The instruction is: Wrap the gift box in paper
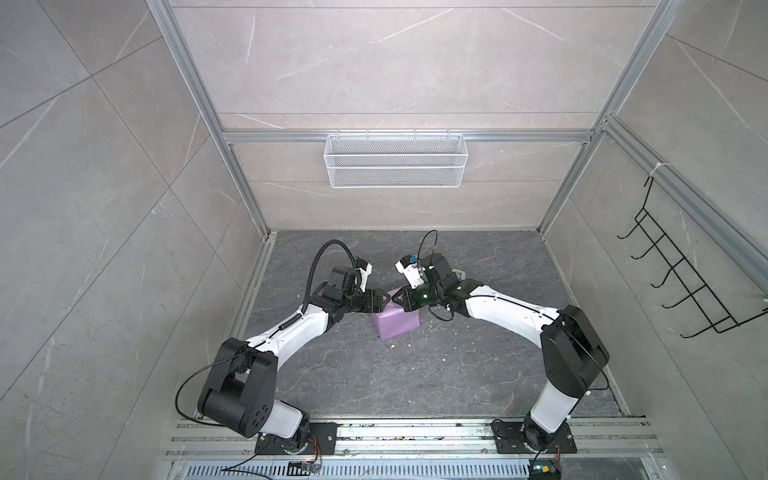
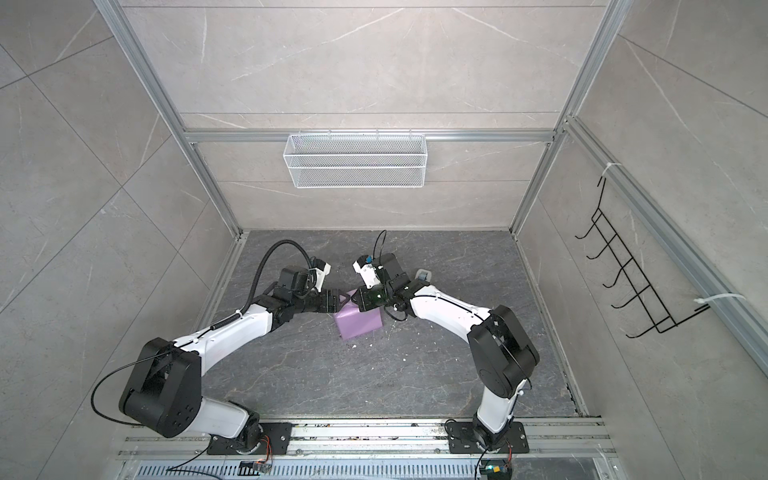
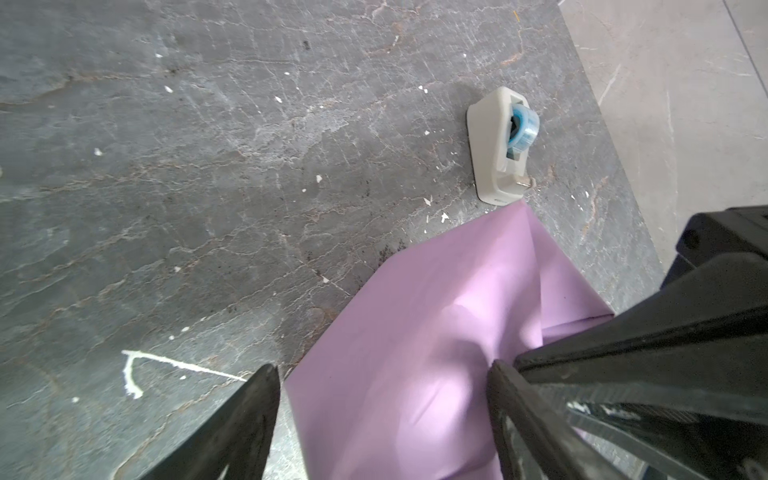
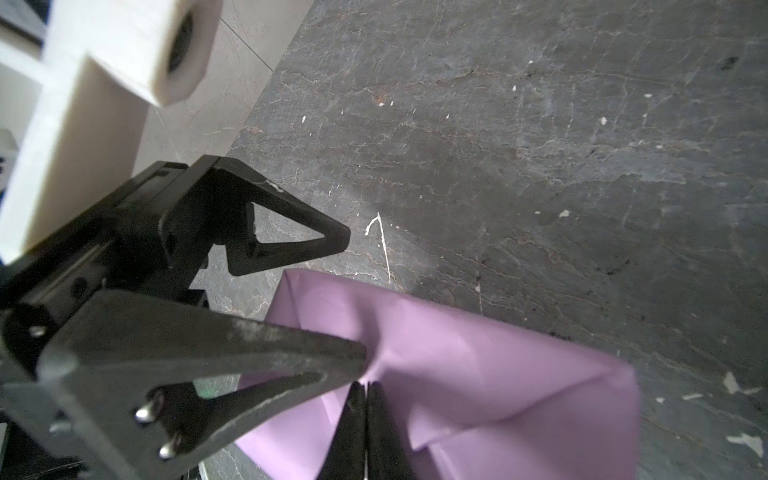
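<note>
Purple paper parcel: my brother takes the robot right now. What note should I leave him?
Left pincer: open, straddling the left end of the paper.
Right pincer: shut, tips on a fold there; pinching or just pressing, unclear.
The paper covers the gift box, which is hidden; the tape dispenser sits beyond it.
Done: paper folded over the top and near sides.
Left: flatten that end's loose flaps, probably tape them.
</note>
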{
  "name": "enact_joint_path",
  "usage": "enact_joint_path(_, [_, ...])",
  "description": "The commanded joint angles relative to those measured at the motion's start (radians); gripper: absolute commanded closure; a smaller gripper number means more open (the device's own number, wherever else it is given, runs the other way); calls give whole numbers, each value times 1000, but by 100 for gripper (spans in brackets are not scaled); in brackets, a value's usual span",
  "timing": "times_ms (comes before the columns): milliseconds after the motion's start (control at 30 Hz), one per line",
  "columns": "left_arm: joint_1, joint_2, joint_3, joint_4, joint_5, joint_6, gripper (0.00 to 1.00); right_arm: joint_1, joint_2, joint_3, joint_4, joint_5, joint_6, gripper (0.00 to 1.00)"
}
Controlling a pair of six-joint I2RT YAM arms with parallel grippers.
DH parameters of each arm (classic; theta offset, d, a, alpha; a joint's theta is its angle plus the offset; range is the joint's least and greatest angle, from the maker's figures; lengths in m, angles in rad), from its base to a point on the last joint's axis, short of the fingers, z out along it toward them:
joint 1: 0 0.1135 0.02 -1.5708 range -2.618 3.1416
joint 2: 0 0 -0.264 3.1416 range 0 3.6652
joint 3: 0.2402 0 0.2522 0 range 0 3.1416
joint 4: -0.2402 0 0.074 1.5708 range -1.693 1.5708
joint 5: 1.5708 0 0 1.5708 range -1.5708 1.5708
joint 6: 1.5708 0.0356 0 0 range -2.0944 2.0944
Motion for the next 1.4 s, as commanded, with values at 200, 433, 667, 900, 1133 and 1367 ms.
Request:
enact_joint_path(200, [7, -68, -11, -31, -106, -4, 19, 1, 26, 1, -32, 15, 26, 92])
enact_joint_path(433, [7, -37, -38, -44, -75, 11, 20, 1, 47, 51, -44, 37, 48, 92])
enact_joint_path(667, [7, -35, -51, -40, -59, 16, 20, -22, 74, 123, -70, 55, 73, 91])
enact_joint_path(900, [7, -82, -7, -20, -77, -20, 19, -73, -78, 32, -43, 27, 36, 85])
enact_joint_path(1133, [5, -236, -130, 88, -75, -89, 16, -73, -308, -249, 18, 104, -84, 63])
enact_joint_path(1367, [-103, -423, -309, 44, -125, -137, 14, -64, -328, -393, 128, 138, -122, 31])
